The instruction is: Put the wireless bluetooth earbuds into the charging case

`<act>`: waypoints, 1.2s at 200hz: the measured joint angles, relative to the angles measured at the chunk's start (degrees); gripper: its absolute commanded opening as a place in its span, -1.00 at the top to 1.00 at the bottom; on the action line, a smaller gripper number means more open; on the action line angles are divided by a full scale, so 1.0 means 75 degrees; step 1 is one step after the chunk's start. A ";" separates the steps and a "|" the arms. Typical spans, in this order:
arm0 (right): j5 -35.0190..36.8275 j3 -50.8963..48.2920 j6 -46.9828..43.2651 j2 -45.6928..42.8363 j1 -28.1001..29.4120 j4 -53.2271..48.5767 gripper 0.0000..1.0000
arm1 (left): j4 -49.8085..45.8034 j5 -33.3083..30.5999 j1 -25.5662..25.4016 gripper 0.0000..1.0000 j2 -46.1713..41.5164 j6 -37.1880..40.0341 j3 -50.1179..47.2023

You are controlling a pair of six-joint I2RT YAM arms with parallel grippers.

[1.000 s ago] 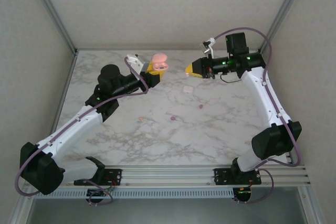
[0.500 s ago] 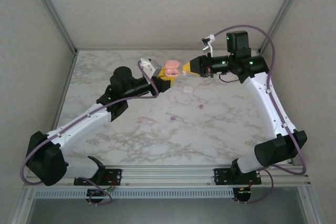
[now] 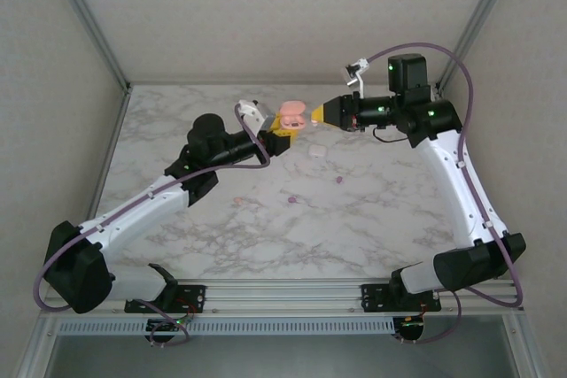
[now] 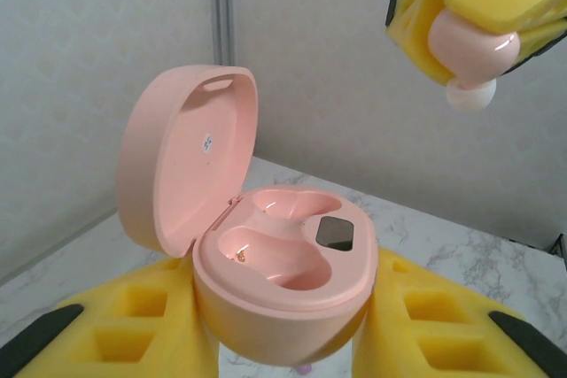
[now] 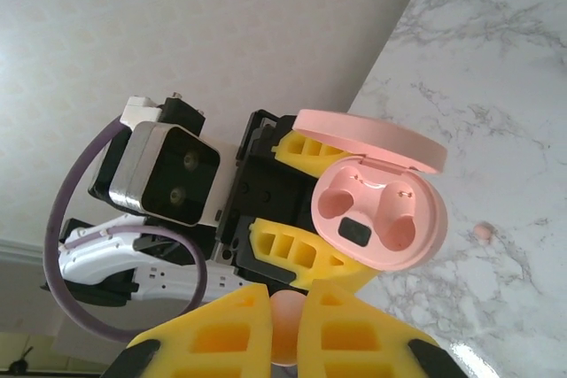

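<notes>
My left gripper (image 3: 283, 127) is shut on the base of an open pink charging case (image 3: 291, 114), held up over the back of the table. In the left wrist view the case (image 4: 283, 272) sits between my yellow fingers (image 4: 133, 329), lid (image 4: 182, 152) tipped back, both wells bare. My right gripper (image 3: 314, 115) is shut on a pink earbud (image 4: 474, 46) with a white tip, a short way above and to the right of the case. In the right wrist view that earbud (image 5: 285, 329) is pinched between the yellow pads (image 5: 221, 334), pointing at the case (image 5: 381, 210).
A small white piece (image 3: 315, 151) and two tiny purple pieces (image 3: 338, 180) (image 3: 291, 200) lie on the marble table (image 3: 372, 227). Another pink earbud (image 5: 483, 234) lies on the marble. Grey walls close in the back and both sides.
My left arm has swung right and carried the open case toward my right gripper. My right gripper has risen a little, and the earbud and case now nearly meet.
</notes>
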 measured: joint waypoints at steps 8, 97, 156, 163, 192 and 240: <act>0.0020 -0.0006 -0.0015 -0.0032 0.0006 0.0000 0.86 | 0.0006 -0.0032 -0.0047 0.53 0.0000 0.0114 0.0000; 0.0294 -0.0125 -0.0026 -0.0082 0.0012 0.0006 0.85 | 0.0309 -0.0268 -0.0157 0.52 0.0000 0.0475 -0.0169; 0.0309 -0.0125 -0.0017 -0.0082 0.0012 0.0058 0.85 | 0.0577 -0.0265 -0.0157 0.53 0.0006 0.0472 -0.0353; 0.0306 -0.0125 -0.0017 -0.0082 0.0012 0.0058 0.85 | 0.0603 -0.0265 -0.0157 0.53 0.0009 0.0472 -0.0353; 0.0131 -0.0125 0.0020 -0.0082 0.0015 0.0122 0.85 | 0.0699 -0.0262 -0.0157 0.53 0.0044 0.0472 -0.0353; -0.0023 -0.0125 0.0274 -0.0079 0.0087 0.0385 0.85 | 0.0839 -0.0195 -0.0157 0.53 0.0175 0.0463 -0.0353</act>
